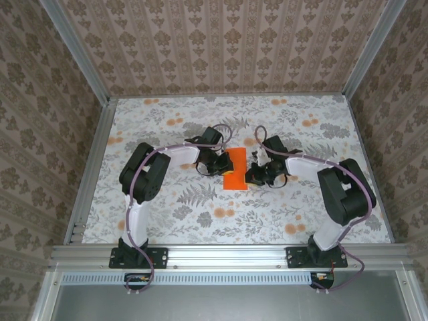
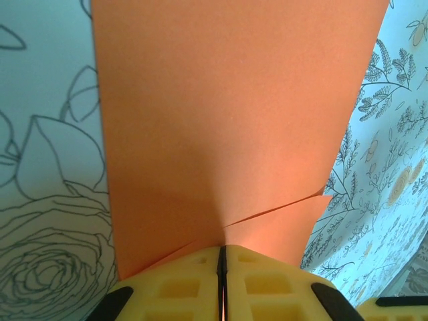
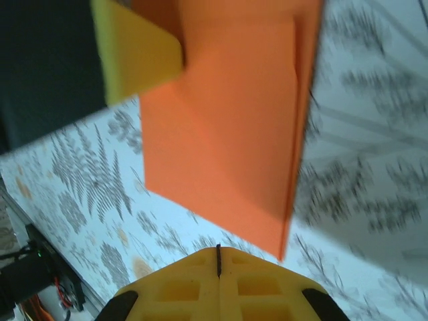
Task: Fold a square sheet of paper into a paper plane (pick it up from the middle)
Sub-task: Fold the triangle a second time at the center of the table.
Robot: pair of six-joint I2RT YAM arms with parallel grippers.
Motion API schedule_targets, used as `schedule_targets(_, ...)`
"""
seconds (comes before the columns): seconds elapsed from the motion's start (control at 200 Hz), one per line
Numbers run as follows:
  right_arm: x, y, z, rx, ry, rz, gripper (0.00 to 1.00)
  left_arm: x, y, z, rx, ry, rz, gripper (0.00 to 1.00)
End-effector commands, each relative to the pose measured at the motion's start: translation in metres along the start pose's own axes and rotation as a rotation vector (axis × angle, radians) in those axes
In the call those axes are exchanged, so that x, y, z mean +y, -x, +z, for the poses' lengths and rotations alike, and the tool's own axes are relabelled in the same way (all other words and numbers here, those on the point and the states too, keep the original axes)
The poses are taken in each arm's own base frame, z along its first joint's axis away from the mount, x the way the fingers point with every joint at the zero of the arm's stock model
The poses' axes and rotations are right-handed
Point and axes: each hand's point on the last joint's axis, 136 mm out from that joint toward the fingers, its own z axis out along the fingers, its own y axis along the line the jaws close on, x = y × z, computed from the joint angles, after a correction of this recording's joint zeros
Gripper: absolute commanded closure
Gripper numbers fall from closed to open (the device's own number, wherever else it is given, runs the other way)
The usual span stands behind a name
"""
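Observation:
The square sheet of paper is bright orange and folded into a narrow rectangle at the table's middle. No pointed paper plane is in view. My left gripper is at its left edge. In the left wrist view the paper has two creases that meet at the shut jaws of the left gripper, which pinch its edge. My right gripper is just right of the sheet. In the right wrist view the right gripper is shut and empty, just short of the layered paper. A yellow left finger is at the middle of the paper's left side.
The floral tablecloth covers the whole table. Aluminium rails and patterned walls enclose it on three sides. The arm bases stand at the near edge.

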Motion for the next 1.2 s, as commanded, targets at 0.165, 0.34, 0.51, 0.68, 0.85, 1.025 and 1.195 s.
schedule_targets(0.165, -0.008, 0.004, 0.022, 0.047, -0.040, 0.038, 0.95, 0.045, 0.005, 0.007, -0.007, 0.155, -0.044, 0.90)
schedule_targets(0.34, -0.029, -0.013, 0.025, 0.083, -0.110, 0.064, 0.95, 0.047, 0.004, 0.009, 0.000, 0.156, -0.045, 0.90)
schedule_targets(0.51, -0.045, -0.035, 0.019, 0.097, -0.155, 0.095, 0.95, 0.048, 0.004, 0.008, -0.003, 0.160, -0.041, 0.90)
schedule_targets(0.68, -0.048, -0.051, 0.001, 0.073, -0.172, 0.093, 0.95, 0.041, 0.006, 0.006, -0.009, 0.141, -0.017, 0.90)
schedule_targets(0.85, -0.023, -0.031, -0.028, -0.047, -0.150, 0.032, 0.92, 0.009, 0.013, -0.009, -0.049, 0.071, 0.038, 0.85)
schedule_targets(1.025, -0.001, -0.002, -0.052, -0.171, -0.168, -0.038, 0.75, -0.028, 0.014, -0.047, -0.142, -0.009, 0.059, 0.65)
schedule_targets(1.195, 0.013, 0.020, -0.050, -0.213, -0.212, -0.115, 0.65, -0.016, 0.005, -0.082, -0.242, 0.037, 0.019, 0.34)
